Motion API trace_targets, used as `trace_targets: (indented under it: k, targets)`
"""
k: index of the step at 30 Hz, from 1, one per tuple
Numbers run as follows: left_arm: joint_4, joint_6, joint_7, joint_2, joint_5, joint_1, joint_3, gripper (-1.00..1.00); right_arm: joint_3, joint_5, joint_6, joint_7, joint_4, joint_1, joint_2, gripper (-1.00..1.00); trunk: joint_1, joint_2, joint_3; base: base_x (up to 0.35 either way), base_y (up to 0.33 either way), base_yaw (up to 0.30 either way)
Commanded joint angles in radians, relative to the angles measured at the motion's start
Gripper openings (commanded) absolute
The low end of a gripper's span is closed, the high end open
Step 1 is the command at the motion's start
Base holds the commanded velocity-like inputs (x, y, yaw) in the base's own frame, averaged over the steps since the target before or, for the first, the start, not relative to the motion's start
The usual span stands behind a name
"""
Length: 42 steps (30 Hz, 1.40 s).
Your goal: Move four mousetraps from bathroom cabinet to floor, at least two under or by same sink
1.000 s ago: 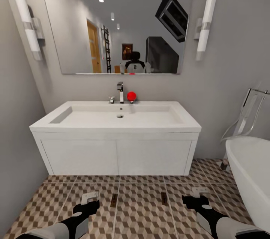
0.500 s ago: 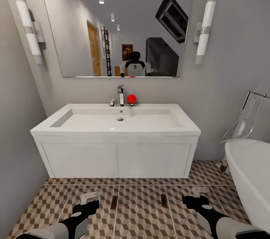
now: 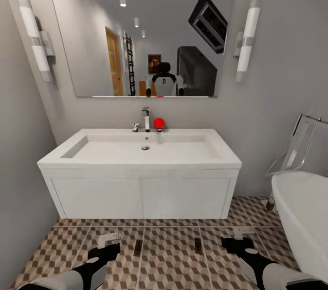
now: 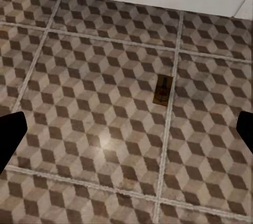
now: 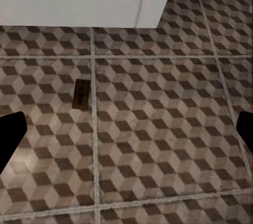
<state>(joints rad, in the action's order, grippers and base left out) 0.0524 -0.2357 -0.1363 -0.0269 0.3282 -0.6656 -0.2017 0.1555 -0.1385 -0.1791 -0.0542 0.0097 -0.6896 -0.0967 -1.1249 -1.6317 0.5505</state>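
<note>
Sink is filling mid-frame above the bathroom floor. Two mousetraps are lying before it, long axes pointing toward it: one just right of the left gripper, one left of the right gripper. Both jaws are spreading wide, holding nothing. No writing is showing.

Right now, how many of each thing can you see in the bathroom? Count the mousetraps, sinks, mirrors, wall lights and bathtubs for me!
Mousetraps: 2 (one, another, both on the floor)
Sinks: 1
Mirrors: 1
Wall lights: 2 (one, another)
Bathtubs: 1
Total: 7
</note>
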Motion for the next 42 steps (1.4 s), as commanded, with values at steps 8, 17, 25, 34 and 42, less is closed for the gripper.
trace_targets:
  k: [8, 17, 25, 34, 42]
  targets:
    - [0.004, -0.007, -0.003, -0.002, 0.006, -0.002, -0.008, 1.0, 0.009, -0.01, -0.003, -0.001, 0.001, -0.001, 0.0, 1.0, 0.031, 0.056, -0.024, -0.072, -0.226, 0.0]
    - [0.004, -0.007, -0.003, -0.002, 0.006, -0.002, -0.008, 1.0, 0.009, -0.01, -0.003, -0.001, 0.001, -0.001, 0.0, 1.0, 0.065, 0.119, -0.052, -0.075, -0.213, 0.0]
    - [0.004, -0.007, -0.003, -0.002, 0.006, -0.002, -0.008, 1.0, 0.009, -0.01, -0.003, -0.001, 0.001, -0.001, 0.0, 1.0, 0.096, 0.175, -0.077, -0.014, -0.038, 0.0]
    - [0.004, -0.008, -0.003, -0.002, 0.006, -0.002, -0.008, 1.0, 0.009, -0.01, -0.003, -0.001, 0.001, -0.001, 0.0, 1.0, 0.131, 0.238, -0.106, -0.002, -0.005, 0.0]
    - [0.004, -0.008, -0.003, -0.002, 0.006, -0.002, -0.008, 1.0, 0.009, -0.01, -0.003, -0.001, 0.001, -0.001, 0.0, 1.0, 0.161, 0.294, -0.131, 0.0, 0.0, -0.001]
